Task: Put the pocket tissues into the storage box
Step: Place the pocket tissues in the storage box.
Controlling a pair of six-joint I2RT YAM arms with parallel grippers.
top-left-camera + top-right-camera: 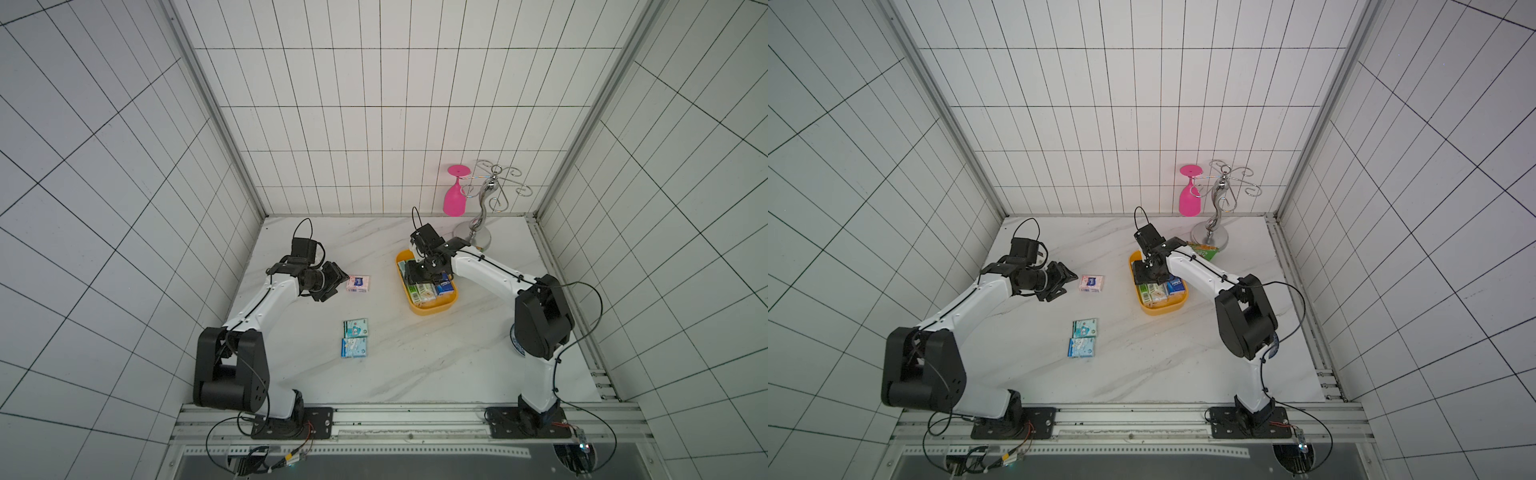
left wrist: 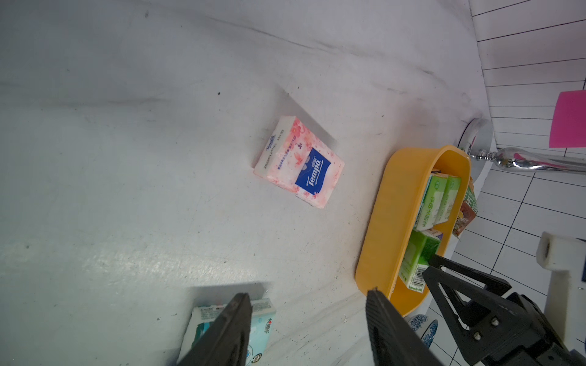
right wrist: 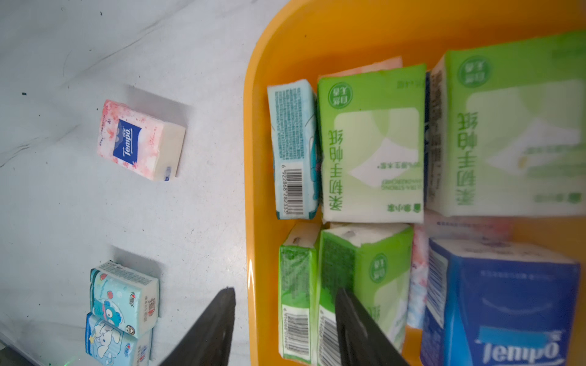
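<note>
A pink-white pocket tissue packet (image 1: 359, 284) (image 2: 299, 161) lies flat on the marble table, just beyond my left gripper (image 1: 343, 277) (image 2: 309, 293), which is open and holds nothing. Two light teal packets (image 1: 355, 328) (image 1: 354, 347) lie side by side nearer the front; one shows behind a left finger (image 2: 234, 320). The yellow storage box (image 1: 428, 311) (image 3: 253, 190) holds several green, blue and teal packets. My right gripper (image 1: 409, 276) (image 3: 285, 289) hangs over the box's left edge, open, one finger outside the wall and one over the green packets (image 3: 367, 279).
At the back right, a chrome rack (image 1: 482, 208) carries an upside-down pink glass (image 1: 454, 195). A green snack bag (image 1: 1204, 250) lies between rack and box. A blue-and-white bowl (image 2: 423, 326) sits near the right arm's base.
</note>
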